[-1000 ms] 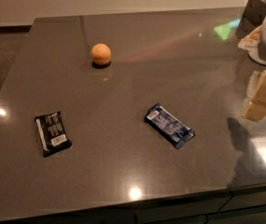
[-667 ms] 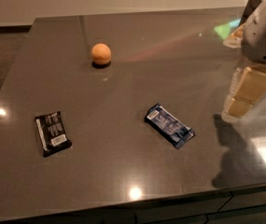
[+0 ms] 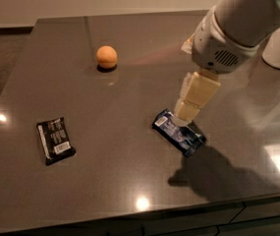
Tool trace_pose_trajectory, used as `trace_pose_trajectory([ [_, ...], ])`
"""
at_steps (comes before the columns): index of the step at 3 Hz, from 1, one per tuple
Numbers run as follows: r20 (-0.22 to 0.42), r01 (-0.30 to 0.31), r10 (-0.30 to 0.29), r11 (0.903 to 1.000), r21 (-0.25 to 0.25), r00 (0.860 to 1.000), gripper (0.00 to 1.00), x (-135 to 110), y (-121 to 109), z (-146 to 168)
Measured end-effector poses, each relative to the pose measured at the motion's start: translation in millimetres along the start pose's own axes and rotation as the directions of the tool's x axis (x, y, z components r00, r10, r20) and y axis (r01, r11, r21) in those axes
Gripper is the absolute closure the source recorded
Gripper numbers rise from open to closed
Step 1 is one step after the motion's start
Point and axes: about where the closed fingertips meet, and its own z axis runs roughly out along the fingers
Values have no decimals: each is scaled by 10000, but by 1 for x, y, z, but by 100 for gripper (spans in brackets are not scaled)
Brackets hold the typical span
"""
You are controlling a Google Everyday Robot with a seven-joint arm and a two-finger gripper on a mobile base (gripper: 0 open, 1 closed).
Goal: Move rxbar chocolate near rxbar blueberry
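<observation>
rxbar chocolate (image 3: 56, 140) at lower left of the dark counter (image 3: 120, 107), flat black wrapper, white lettering, small white label patch, well apart from blue rxbar blueberry (image 3: 181, 135) right of centre, gripper (image 3: 186, 113) just above that blue bar, its jaws are open, orange ball (image 3: 106, 57) upper left

No wording is coming through legibly anywhere. The rxbar chocolate (image 3: 55, 140), lying at the left of the surface (image 3: 129, 97), is showing white print and a small white label patch, none of it readable. The rxbar blueberry (image 3: 181, 134) is showing pale print, likewise unreadable; the pincer (image 3: 187, 113) is hanging just over its upper end.
</observation>
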Motion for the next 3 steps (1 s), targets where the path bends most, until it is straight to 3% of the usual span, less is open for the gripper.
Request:
trace_pose_trajectory([
  [2,1151,259,-173,9969,-744,9932,0,-70,21,62],
  [3,1508,526,-377,9940,-961,9878,0,-93,34,80],
])
